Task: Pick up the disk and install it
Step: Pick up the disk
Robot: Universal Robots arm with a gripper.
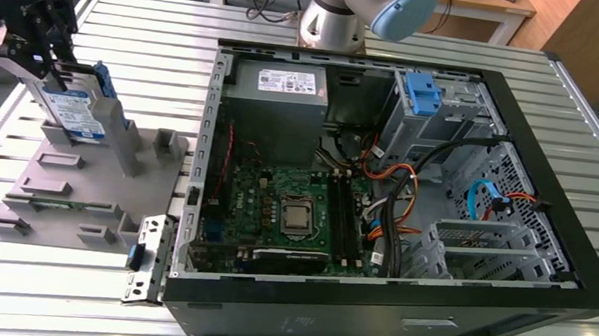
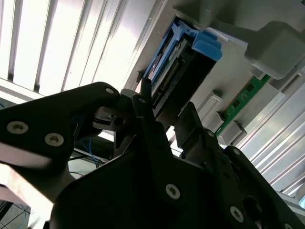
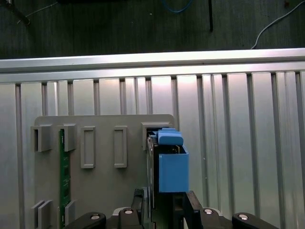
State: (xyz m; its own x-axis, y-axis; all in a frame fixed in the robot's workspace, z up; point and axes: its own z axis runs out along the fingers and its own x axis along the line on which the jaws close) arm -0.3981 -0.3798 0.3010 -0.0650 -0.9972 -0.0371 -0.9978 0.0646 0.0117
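You have the black gripper [image 1: 60,81] clamped on the silver-metal disk in its blue plastic bracket [image 1: 73,114], standing slotted at the grey fixture plate's [image 1: 83,199] back corner, on the exterior view's left. The exterior view gives you its white-and-blue label; the first wrist view gives the bracket edge-on.

Black gripper [image 2: 167,112] body in foreground, several screw heads showing. Two fingers [image 2: 143,102] clamp near end of disk [image 2: 178,71], one on each face. Disk seen edge-on, connector strip along its end, blue bracket [image 2: 207,45] framing it, blue tab at far end. Disk sits along edge of grey fixture [image 2: 238,67], at side bordering bare slats. Green circuit board [image 2: 245,98] lies edge-up between grey blocks farther in on fixture, apart from disk. Fixture rests on slatted metal table [image 2: 57,43].
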